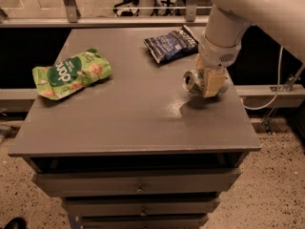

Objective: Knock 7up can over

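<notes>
The 7up can [192, 81] is a small silver-white can with a shiny top. It lies on its side at the right of the grey table [128, 118], its top facing left, just above or on the surface. My gripper [206, 86] comes down from the white arm above and is opening around the can, its cream-coloured fingers [212, 82] covering the can's right half. Whether the can touches the table cannot be told.
A green snack bag [71, 73] lies at the table's left. A dark blue chip bag [170, 44] lies at the back, just behind the gripper. The table's right edge is close to the gripper. Drawers sit below the tabletop.
</notes>
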Available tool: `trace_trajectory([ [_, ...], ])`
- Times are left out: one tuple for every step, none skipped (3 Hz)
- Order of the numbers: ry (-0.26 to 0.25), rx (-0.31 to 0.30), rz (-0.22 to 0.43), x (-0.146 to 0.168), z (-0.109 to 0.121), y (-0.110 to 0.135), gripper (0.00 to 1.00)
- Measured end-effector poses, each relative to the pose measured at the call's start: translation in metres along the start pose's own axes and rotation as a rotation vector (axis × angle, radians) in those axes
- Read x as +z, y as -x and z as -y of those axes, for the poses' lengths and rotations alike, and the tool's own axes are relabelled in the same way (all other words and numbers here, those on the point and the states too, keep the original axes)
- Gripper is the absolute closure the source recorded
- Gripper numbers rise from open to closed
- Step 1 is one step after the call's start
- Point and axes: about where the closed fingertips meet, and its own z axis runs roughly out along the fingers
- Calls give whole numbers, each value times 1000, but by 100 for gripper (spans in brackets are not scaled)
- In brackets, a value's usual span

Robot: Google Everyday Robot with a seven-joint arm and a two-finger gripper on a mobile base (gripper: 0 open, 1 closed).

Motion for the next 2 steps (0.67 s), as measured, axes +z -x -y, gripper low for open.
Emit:
trace_trajectory([
  [18, -26, -1, 2, -4, 8, 30],
  [48, -56, 40, 0, -8, 21, 1],
])
